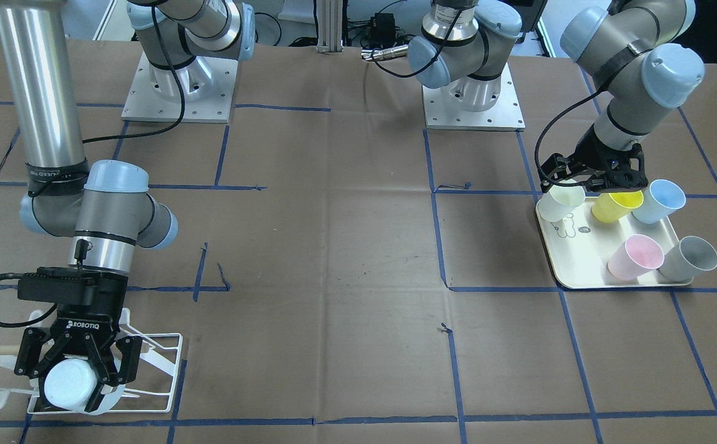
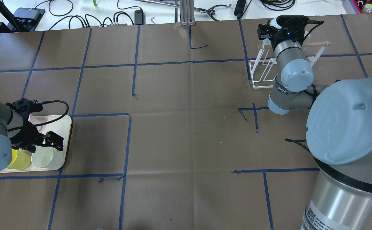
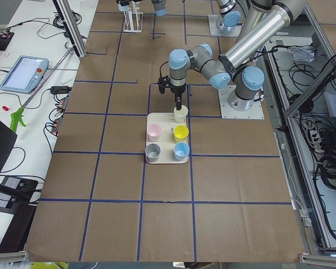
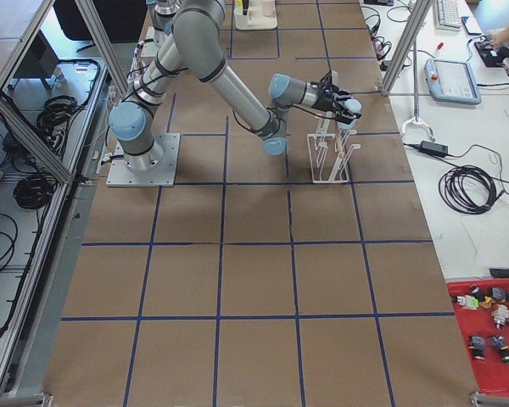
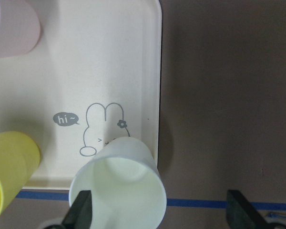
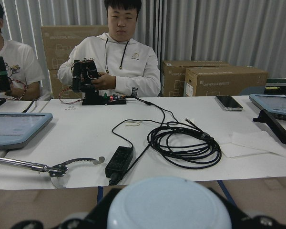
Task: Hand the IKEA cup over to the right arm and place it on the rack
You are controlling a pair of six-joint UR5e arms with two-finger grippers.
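In the front view's lower left, the right tool (image 1: 74,381) clamps a pale cup (image 1: 65,387) by its walls at the rack (image 1: 174,372), a cup probably light, stiff and slick that suits a mid-wall hold, while the left tool (image 1: 598,184) gapes open at upper right.

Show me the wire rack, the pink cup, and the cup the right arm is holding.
White wire rack with wooden dowel (image 2: 317,43): overhead view, on the dowel.
Pink plastic cup (image 1: 635,258): front-facing view, on its side wall.
Pale blue plastic cup at the rack (image 1: 69,383): front-facing view, on its base.
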